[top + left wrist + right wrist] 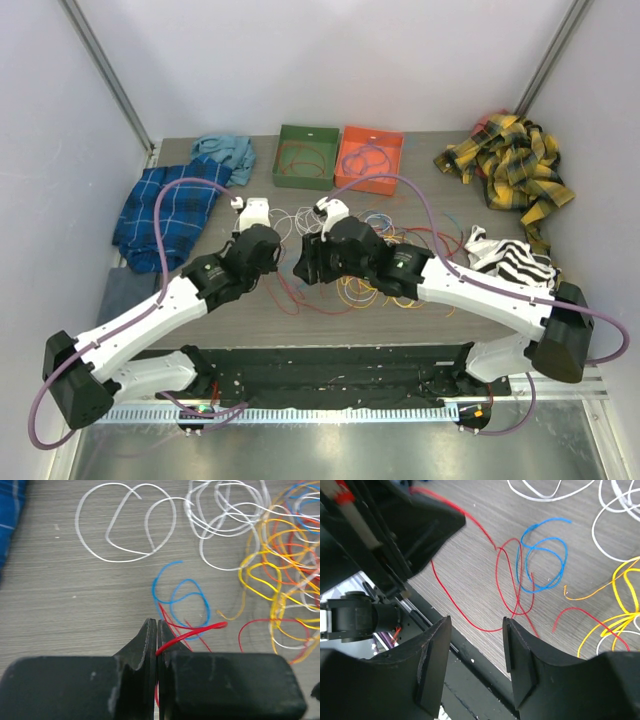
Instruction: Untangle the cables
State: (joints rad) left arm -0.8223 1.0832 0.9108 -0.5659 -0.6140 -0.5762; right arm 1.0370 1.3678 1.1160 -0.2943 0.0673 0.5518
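Note:
The cables (355, 285) lie in loose coils on the table between the two arms. My left gripper (156, 623) is shut on a red cable (196, 631), which curves out to the right from between its jaws. Beyond it lie a blue cable (182, 597), white cables (125, 530) and a yellow and orange tangle (280, 580). My right gripper (476, 625) stands part open above the middle of the table, with a loop of red cable (465, 611) on the wood below and nothing between its fingers. In the top view the left gripper (279, 262) and right gripper (303, 263) are close together.
A green box (306, 157) and an orange box (370, 160) stand at the back. A blue plaid cloth (165, 215) and teal cloth (225, 152) lie left; a yellow plaid cloth (510, 165) and striped cloth (510, 260) lie right. The table's near edge (470, 662) is well in front of my right gripper.

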